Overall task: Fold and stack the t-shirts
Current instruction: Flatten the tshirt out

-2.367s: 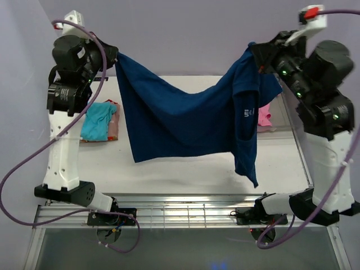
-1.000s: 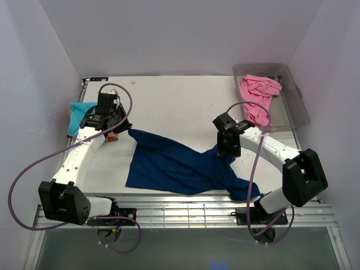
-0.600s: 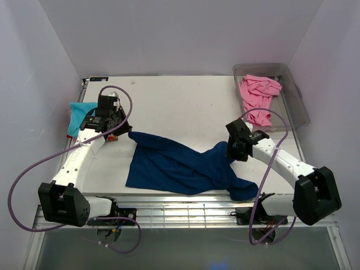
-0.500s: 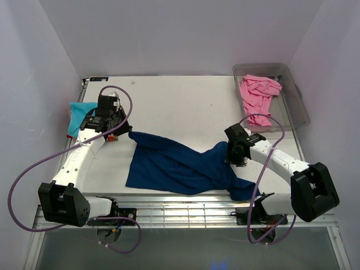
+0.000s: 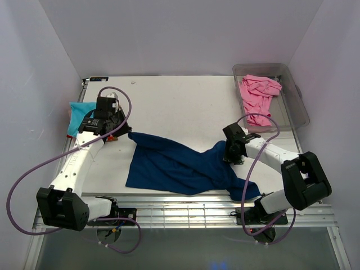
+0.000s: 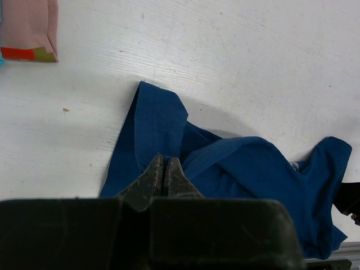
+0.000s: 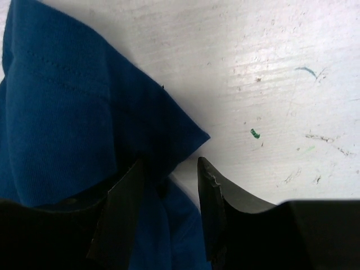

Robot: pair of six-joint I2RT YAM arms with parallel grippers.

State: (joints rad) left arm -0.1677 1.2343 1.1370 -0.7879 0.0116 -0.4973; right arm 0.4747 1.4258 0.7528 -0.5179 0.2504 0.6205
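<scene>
Sprawling on lilac-walled white table (image 5: 185, 95) — navy t-shirt (image 5: 169, 166), left end effector (image 6: 164, 159) pinching it, right end effector (image 7: 170, 162) parted.

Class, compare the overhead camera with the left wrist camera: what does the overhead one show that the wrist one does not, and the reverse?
Only the overhead view: the pink t-shirt lying in the clear plastic tub at the far right corner. Only the left wrist view: the left gripper close up, its tips shut on a fold of cloth. Both views: the navy blue t-shirt lying crumpled on the white table.
</scene>
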